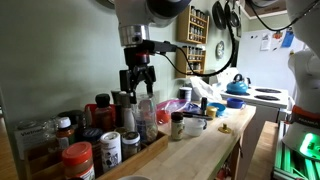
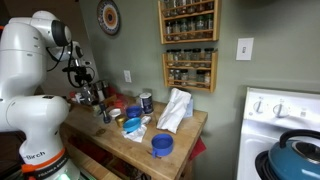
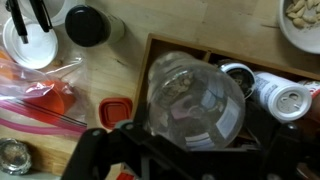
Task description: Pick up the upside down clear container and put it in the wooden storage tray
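Observation:
My gripper is open above the clear container, a tall slim clear cylinder that stands upright below the fingers. In the wrist view its round clear end fills the middle, between my dark fingers. It is in the near corner of the wooden storage tray. The tray holds several spice jars at the counter's end. In an exterior view the gripper is above the jars by the wall; the container is hard to make out there.
Spice jars lie in the tray beside the container. On the counter are a black lid, a red lid, a plastic bag, a white cup and a bowl. A blue bowl and white cloth sit farther along.

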`<control>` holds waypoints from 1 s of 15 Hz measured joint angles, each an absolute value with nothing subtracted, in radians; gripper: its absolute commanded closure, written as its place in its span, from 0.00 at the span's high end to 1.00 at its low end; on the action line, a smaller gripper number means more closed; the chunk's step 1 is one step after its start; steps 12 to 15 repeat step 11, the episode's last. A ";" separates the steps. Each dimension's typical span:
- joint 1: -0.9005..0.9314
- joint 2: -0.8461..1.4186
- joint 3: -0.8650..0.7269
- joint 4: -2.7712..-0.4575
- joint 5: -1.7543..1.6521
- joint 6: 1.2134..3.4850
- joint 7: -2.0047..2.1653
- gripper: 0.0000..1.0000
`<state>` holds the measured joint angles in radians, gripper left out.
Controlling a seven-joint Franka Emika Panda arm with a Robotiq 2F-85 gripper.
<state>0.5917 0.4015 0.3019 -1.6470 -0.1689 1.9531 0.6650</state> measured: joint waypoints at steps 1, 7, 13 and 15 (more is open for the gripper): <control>0.594 0.385 0.304 -1.649 -0.169 1.953 0.666 1.00; 0.596 0.110 0.312 -1.799 -0.168 1.936 0.792 1.00; 0.581 -0.073 0.361 -1.966 -0.114 1.954 0.786 1.00; 0.581 -0.073 0.361 -1.966 -0.114 1.954 0.786 1.00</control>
